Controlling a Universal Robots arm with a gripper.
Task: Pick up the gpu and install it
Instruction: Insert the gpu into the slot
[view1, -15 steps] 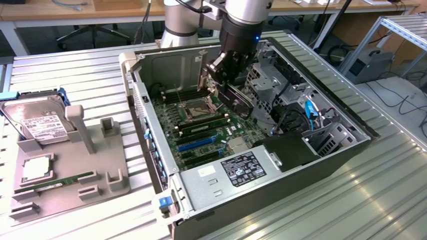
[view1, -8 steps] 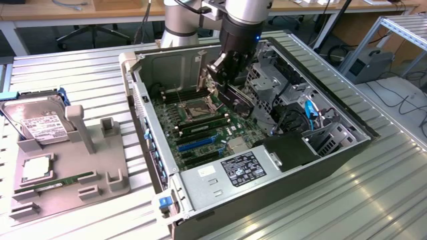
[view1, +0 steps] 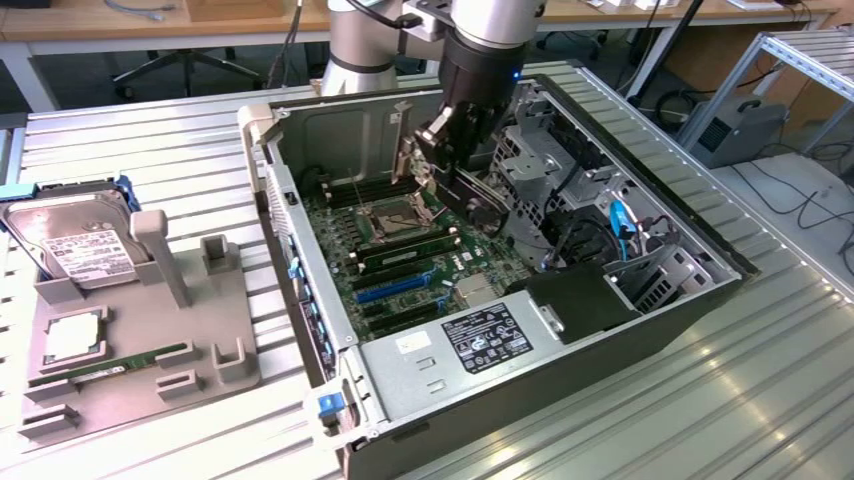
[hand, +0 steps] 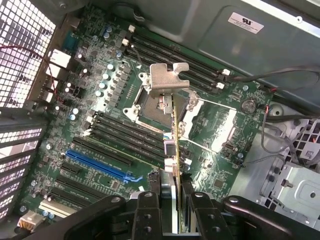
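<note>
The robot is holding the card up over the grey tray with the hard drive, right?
Not quite. The fingers do hold the card, but over the green board inside the open computer, not over the grey tray. The exterior view shows it.

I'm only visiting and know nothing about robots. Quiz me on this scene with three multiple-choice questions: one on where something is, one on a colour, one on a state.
1. Where is the gpu?
A) in the grey holder
B) over the motherboard inside the open case
C) on the table

2. What colour is the long slot that stands out on the motherboard?
A) blue
B) red
C) orange

3. How is the gripper?
A) open, empty
B) shut on a cable
C) shut on the gpu

Answers: 1 B, the card is held above the board; 2 A, it lies blue among black slots; 3 C, its fingers clamp the card's edge.
</note>
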